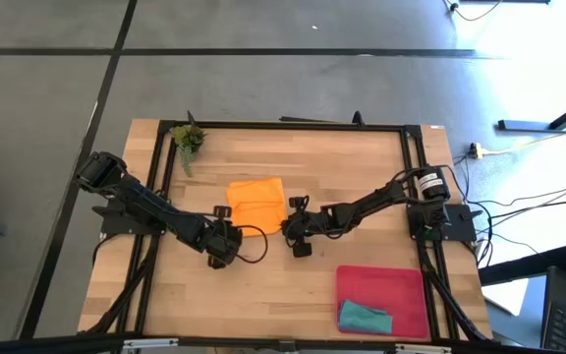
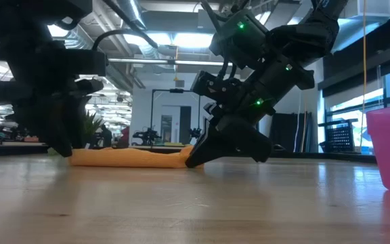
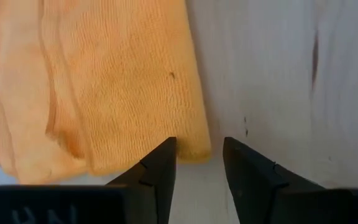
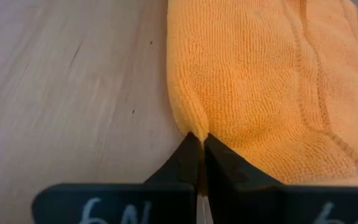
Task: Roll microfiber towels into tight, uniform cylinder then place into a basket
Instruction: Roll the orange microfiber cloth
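Although one towel is already put away, the job reads as about half finished:

Done: the teal towel [image 1: 365, 318] lies bunched in the near corner of the red-pink basket [image 1: 401, 280]; whether it is a neat cylinder cannot be told from the high view.

Left: the orange towel [image 1: 257, 203] lies folded flat on the table [image 1: 362, 177], not yet rolled, well apart from the basket.

Right gripper: the right gripper [image 4: 199, 142] has its fingers pinched together on the towel's near corner, puckering the cloth at the tips.

Left gripper: the left gripper [image 3: 199, 149] sits at the towel's other near corner, fingers parted and holding nothing, one tip just over the hem, the other over bare wood.

Edges: the towel's near edge runs between the two grippers; stitched hems and stacked layers show in both wrist views.

Open room: bare wood lies beyond the towel toward the far rail, so a roll away from the arms looks unobstructed; the plant sprig [image 1: 188, 140] stands at the far left corner, clear of the towel.

Basket room: most of the basket floor is free beside the teal towel.
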`<state>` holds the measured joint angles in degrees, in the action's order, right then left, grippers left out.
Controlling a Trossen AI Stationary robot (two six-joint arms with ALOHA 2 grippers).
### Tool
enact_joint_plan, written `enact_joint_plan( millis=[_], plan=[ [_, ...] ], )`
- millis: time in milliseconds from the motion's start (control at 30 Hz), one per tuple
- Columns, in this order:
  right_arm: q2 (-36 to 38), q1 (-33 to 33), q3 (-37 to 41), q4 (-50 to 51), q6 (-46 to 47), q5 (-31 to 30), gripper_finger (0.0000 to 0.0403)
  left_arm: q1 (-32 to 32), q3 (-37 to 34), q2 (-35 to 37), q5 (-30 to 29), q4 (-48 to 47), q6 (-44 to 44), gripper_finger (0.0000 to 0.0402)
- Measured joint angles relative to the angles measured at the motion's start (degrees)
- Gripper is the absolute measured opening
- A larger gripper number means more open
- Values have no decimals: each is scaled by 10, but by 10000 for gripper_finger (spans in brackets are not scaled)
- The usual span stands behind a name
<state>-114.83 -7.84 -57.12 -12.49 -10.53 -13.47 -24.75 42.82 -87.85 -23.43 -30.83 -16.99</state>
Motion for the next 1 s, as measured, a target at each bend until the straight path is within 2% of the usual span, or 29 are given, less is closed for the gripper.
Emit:
enact_joint_plan(
  millis=[133,367,733,833,1000],
  plan=[
    [0,2,0,0,1,4,8,0,3,0,-23,3,9,125],
    [0,2,0,0,12,7,9,0,2,-4,-24,10,2,125],
    [0,2,0,0,13,9,9,2,-50,-3,-25,64,-53,122],
    [0,2,0,0,13,10,9,2,-55,-2,-25,67,-54,99],
    [0,2,0,-1,13,11,9,2,-57,-2,-21,65,-56,16]
  ],
)
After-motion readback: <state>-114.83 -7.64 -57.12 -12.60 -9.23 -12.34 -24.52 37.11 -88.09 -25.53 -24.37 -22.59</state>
